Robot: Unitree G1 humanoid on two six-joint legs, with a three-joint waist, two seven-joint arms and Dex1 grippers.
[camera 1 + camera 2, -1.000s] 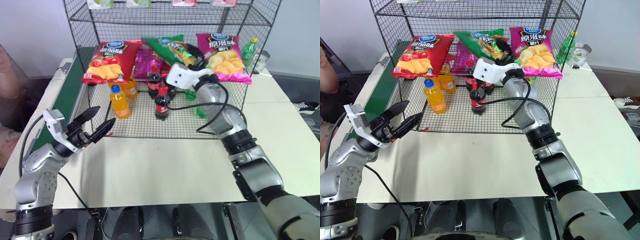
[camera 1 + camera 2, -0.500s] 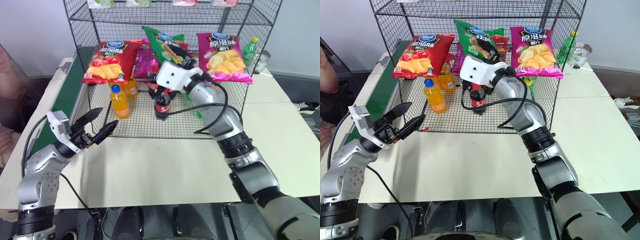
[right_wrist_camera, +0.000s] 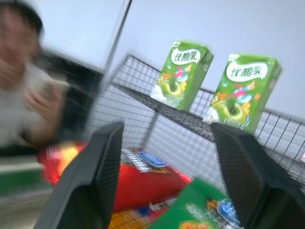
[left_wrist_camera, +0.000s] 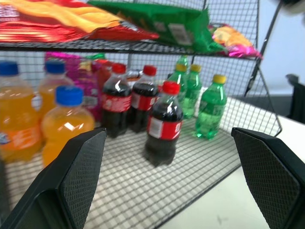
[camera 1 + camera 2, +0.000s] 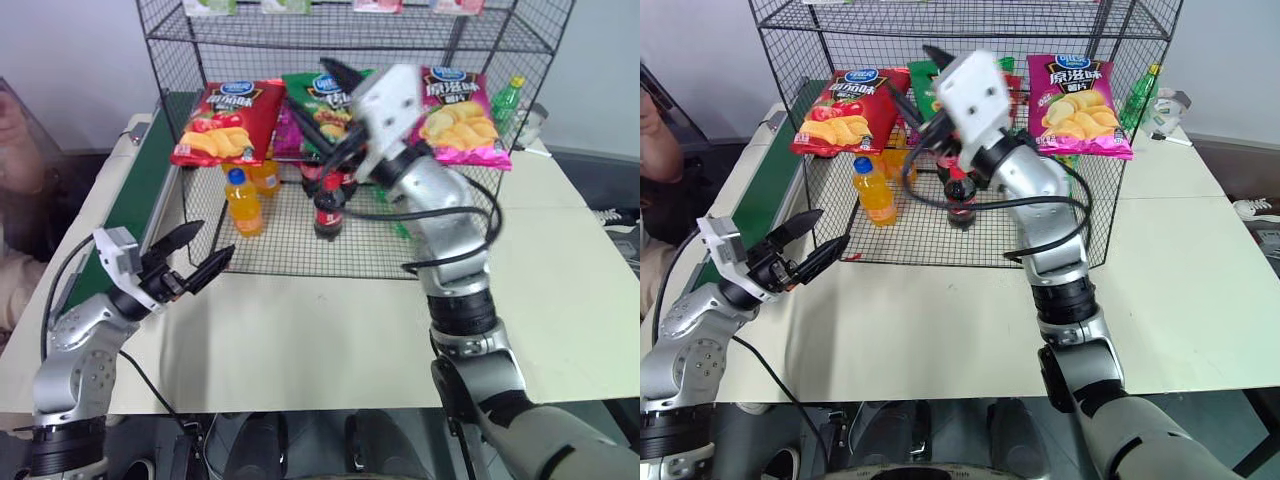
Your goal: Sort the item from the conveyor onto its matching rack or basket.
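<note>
The item, a glossy green crisp bag (image 5: 300,95) with a blue logo, lies on the middle shelf of the black wire rack (image 5: 160,60), between a red bag (image 5: 225,120) and a magenta bag (image 5: 455,115). My right gripper (image 5: 325,110) hangs raised in front of that shelf, open, with nothing between its fingers; its wrist view looks over the green bag (image 3: 200,210). My left gripper (image 5: 205,258) is open and empty, low at the rack's front left corner. The conveyor (image 5: 140,190) runs along the left side of the rack.
Orange drink bottles (image 5: 243,200), cola bottles (image 5: 328,205) and green bottles (image 4: 209,112) stand on the rack's bottom tier. Green cartons (image 3: 183,74) sit on the top shelf. A person (image 5: 15,130) is at the far left. The pale table (image 5: 330,330) spreads in front of the rack.
My right gripper has pulled back from the shelf, risen and rolled over. The green bag stays on the shelf. The left arm has kept still.
</note>
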